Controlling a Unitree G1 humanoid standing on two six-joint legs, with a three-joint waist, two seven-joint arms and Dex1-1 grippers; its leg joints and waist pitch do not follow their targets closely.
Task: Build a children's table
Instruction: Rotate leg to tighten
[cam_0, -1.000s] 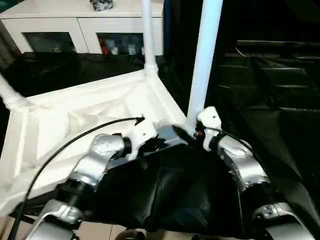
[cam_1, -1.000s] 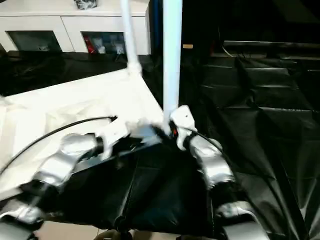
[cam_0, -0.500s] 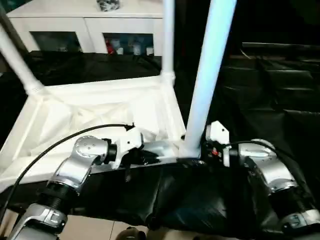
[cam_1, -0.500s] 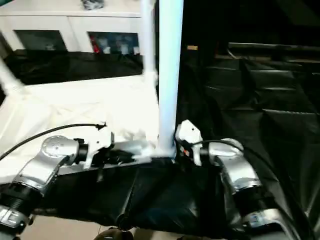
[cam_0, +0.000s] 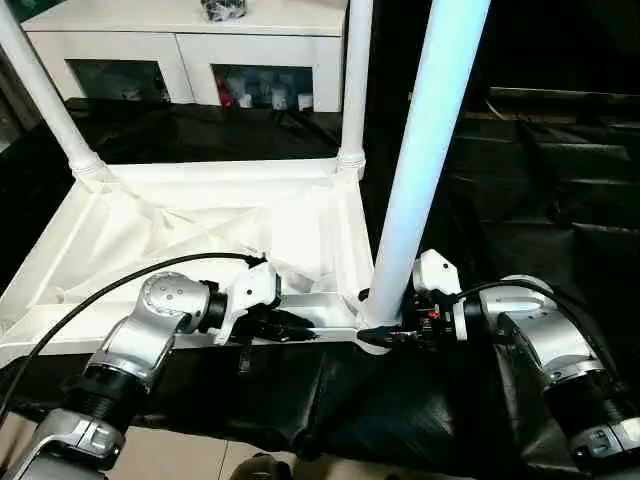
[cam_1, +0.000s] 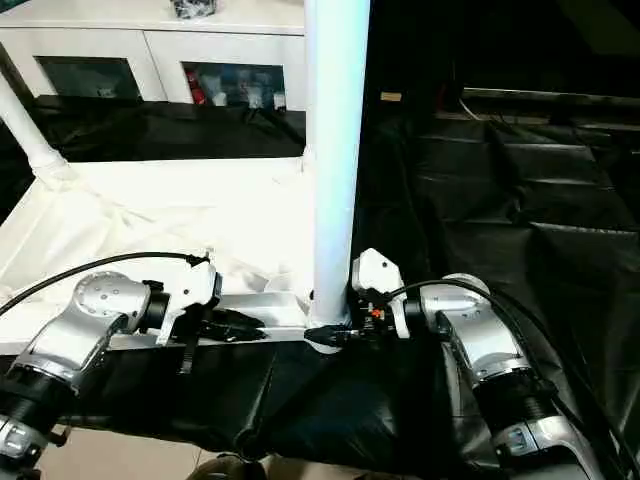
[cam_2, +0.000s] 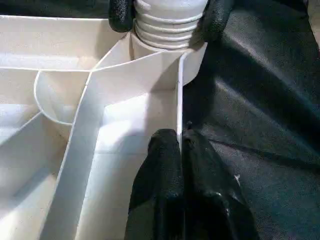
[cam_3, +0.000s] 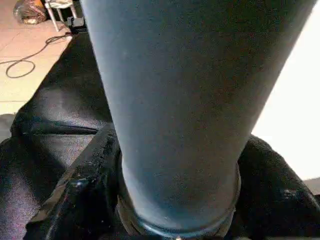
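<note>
Right hand (cam_1: 340, 335) clasped round the base of the near leg (cam_0: 425, 170), at its corner socket in the upturned tabletop (cam_0: 200, 225) on black sheeting (cam_0: 540, 200). Left hand (cam_2: 180, 150) clenched on the tabletop's near rim. Probably screwing that leg in. Next: twisting it home, tabletop held steady.

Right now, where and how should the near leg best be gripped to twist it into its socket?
Low on the near leg, just above its ribbed base at the tabletop's corner socket. It stands upright and round, so jaws closing level from the open black-cloth side straddle it squarely. The right gripper sits there, a finger on each side. The left gripper pinches the rim wall beside it.
</note>
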